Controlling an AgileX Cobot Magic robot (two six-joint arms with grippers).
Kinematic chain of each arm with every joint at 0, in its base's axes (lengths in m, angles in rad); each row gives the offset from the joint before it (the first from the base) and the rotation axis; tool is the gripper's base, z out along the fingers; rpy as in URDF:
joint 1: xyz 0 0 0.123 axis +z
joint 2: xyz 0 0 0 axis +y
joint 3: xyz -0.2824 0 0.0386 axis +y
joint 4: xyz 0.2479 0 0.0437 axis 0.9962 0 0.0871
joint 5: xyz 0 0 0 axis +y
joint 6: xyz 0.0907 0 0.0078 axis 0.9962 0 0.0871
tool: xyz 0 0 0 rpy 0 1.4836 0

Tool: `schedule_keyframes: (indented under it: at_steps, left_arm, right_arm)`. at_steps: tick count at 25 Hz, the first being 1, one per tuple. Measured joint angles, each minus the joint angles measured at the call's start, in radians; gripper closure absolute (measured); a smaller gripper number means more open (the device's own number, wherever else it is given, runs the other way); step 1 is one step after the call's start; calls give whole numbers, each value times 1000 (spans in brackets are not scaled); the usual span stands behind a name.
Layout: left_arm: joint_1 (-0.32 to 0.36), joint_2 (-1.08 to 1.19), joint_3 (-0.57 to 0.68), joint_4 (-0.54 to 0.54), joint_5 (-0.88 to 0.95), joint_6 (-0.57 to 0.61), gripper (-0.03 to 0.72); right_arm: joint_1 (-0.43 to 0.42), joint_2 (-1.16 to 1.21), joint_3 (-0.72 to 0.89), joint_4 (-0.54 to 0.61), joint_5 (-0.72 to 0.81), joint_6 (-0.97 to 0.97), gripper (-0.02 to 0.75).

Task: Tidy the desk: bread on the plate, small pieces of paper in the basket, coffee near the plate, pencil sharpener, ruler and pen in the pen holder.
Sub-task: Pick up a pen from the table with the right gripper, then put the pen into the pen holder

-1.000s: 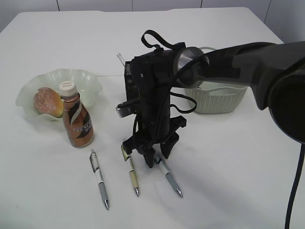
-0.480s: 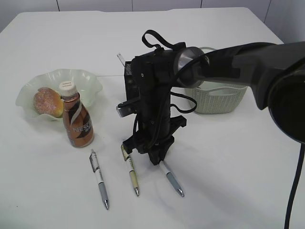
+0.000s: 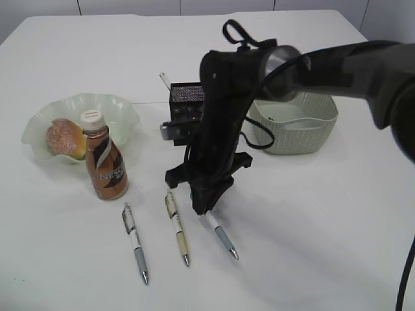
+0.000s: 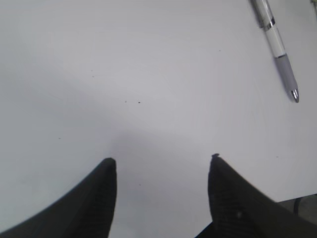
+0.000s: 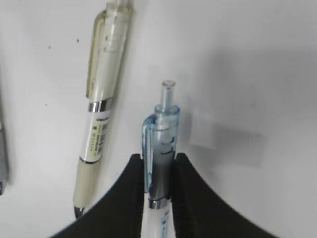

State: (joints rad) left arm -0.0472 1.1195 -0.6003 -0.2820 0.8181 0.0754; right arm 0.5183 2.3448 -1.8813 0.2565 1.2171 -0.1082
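A: How did the right arm stand?

B: It reached in from the right, bent down over the table's middle, with the right gripper (image 3: 206, 206) pointing nearly straight down. Its jaws were pinched tight on a blue-clipped pen (image 5: 161, 148), whose tip (image 3: 233, 254) slanted toward the table.

A: And the other pens?

B: A cream pen (image 3: 176, 228) and a grey-grip pen (image 3: 135, 242) lay flat, just left of the held one.

A: The left gripper?

B: The left gripper (image 4: 161, 166) hovered over bare table (image 4: 124, 74), fingers spread apart, holding nothing.

A: The rest?

B: The bread (image 3: 65, 138) sat in the plate (image 3: 120, 107), the coffee (image 3: 105, 165) upright just beside it. The pen holder (image 3: 185, 102) stood behind the arm, the basket (image 3: 305, 133) to its right.
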Motion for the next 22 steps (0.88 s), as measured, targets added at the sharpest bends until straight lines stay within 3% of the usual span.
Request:
schedule_keyframes:
  at_steps: [10,15,22]
  left_arm:
    - [0,0,0,0,0,0,255]
    - [0,0,0,0,-2,0,255]
    - [0,0,0,0,5,0,255]
  right_arm:
    - [-233,-114,0,370,0,-200,636]
    - [-346,-128,0,634,0,-363,636]
    - [-407,-128,0,1011,-110,-734,636]
